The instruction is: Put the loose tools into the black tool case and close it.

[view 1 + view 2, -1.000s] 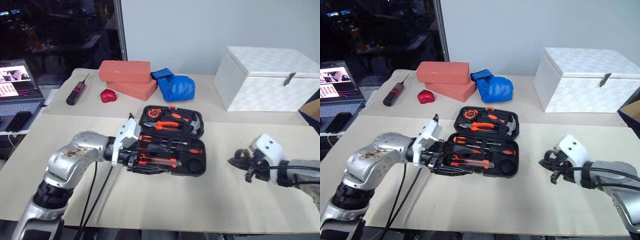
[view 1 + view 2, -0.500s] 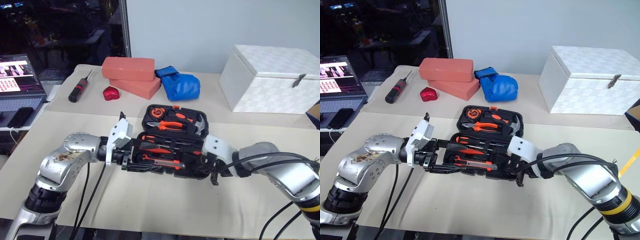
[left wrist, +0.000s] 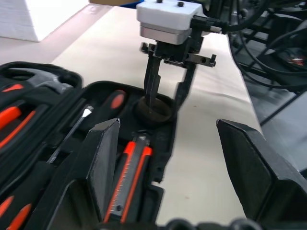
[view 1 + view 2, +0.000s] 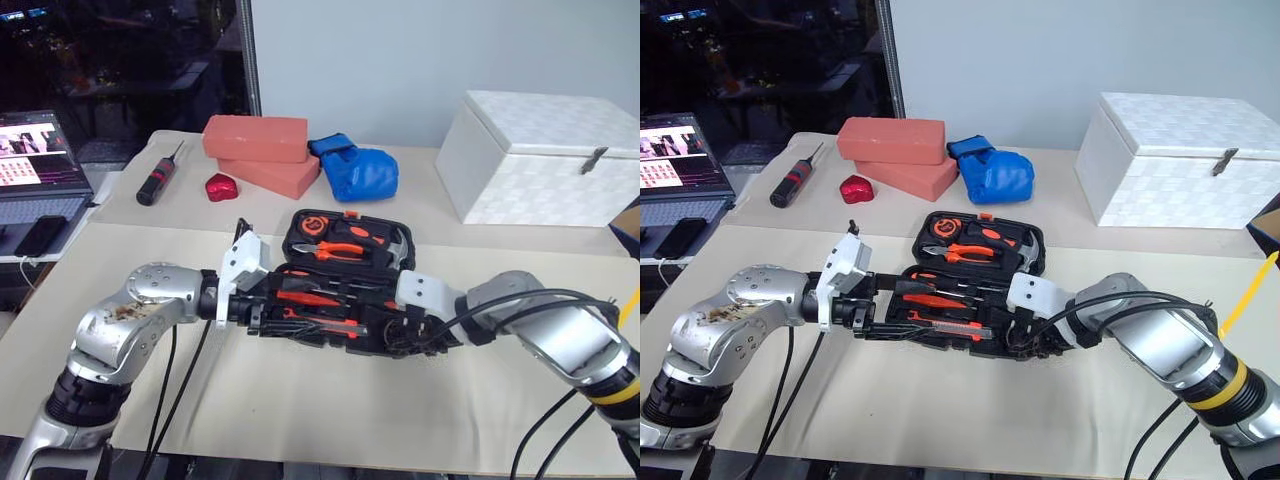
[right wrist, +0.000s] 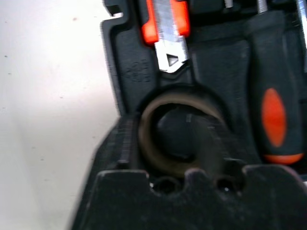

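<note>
Tape roll (image 3: 152, 111) sits in its round slot at the near right corner of the open tool case (image 4: 345, 275). My right gripper (image 3: 165, 98) is parted over it, one finger inside the ring, one just outside. Utility knife (image 3: 128, 178) lies in the slot just left of the roll, screwdrivers (image 4: 312, 297) slotted beyond it. My left gripper (image 4: 262, 312) is spread wide at the case's left edge, holding nothing. Pliers (image 4: 342, 251) sit in the far half.

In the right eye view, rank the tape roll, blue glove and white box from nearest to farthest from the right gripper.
1. tape roll, at the right gripper, in the case's near right corner.
2. blue glove, behind the case.
3. white box, far right.
</note>
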You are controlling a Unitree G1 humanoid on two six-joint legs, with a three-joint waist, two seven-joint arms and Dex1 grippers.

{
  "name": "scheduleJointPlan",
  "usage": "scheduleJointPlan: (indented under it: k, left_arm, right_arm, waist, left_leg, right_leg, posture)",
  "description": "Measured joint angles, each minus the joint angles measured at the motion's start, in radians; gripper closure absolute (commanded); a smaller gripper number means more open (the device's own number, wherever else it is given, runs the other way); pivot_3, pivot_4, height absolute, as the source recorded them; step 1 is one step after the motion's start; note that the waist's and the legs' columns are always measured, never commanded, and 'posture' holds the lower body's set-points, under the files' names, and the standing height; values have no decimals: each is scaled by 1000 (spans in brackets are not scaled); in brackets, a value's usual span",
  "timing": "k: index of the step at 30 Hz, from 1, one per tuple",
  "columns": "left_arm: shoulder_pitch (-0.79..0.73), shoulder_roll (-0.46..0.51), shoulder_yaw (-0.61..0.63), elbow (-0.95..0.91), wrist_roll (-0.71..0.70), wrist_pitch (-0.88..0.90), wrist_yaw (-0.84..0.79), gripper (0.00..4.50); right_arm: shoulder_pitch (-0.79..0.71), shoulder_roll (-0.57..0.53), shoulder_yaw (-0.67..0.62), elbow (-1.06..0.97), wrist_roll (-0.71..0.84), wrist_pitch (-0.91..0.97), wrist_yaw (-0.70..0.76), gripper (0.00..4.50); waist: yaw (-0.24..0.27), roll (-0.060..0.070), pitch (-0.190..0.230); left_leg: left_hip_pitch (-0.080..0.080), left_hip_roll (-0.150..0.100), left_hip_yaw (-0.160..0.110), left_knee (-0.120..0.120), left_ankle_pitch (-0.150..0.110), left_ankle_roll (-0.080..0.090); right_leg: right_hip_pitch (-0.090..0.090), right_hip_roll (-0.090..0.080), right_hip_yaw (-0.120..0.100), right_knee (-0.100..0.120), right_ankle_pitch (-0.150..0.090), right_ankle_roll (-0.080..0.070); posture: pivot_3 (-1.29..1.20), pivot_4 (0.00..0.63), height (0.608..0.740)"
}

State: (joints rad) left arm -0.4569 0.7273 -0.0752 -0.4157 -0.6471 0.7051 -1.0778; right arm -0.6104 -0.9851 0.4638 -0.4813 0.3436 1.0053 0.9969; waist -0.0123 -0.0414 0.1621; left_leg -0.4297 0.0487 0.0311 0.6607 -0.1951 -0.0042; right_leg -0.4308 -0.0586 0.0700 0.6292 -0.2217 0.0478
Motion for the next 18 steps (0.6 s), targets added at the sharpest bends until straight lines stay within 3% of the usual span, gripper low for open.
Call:
scheduleJointPlan:
  k: [8,10,13,18]
  left_arm:
    - [-1,0,12,-30,-25,30,41,1021]
    - [7,-9,27,-27,-30,42,67,1021]
    - [8,-131,91,66,-33,97,258,1021]
    - [-89,-223,146,276,30,203,518,1021]
  right_arm:
    - [2,0,-16,-10,18,-5,63,1755]
    - [19,35,-93,-27,79,-1,70,1755]
    - [62,161,-315,-13,139,-3,-44,1755]
    - [47,283,-465,159,52,43,-325,1755]
  waist:
    - [0,0,0]
    - [0,0,0]
    - [0,-1,0]
    - [1,-3,2]
  left_leg:
    - [0,0,0,0,0,0]
    - [0,0,0,0,0,0]
    - [7,0,-1,1,0,0]
    - [7,-1,-1,1,4,-1]
  right_leg:
    - [0,0,0,0,0,0]
    - [0,0,0,1,0,0]
    - [8,0,0,1,1,1]
    - [7,0,0,1,5,0]
  posture:
    - [0,150,740]
    - [0,150,740]
    - [0,150,740]
    - [0,150,740]
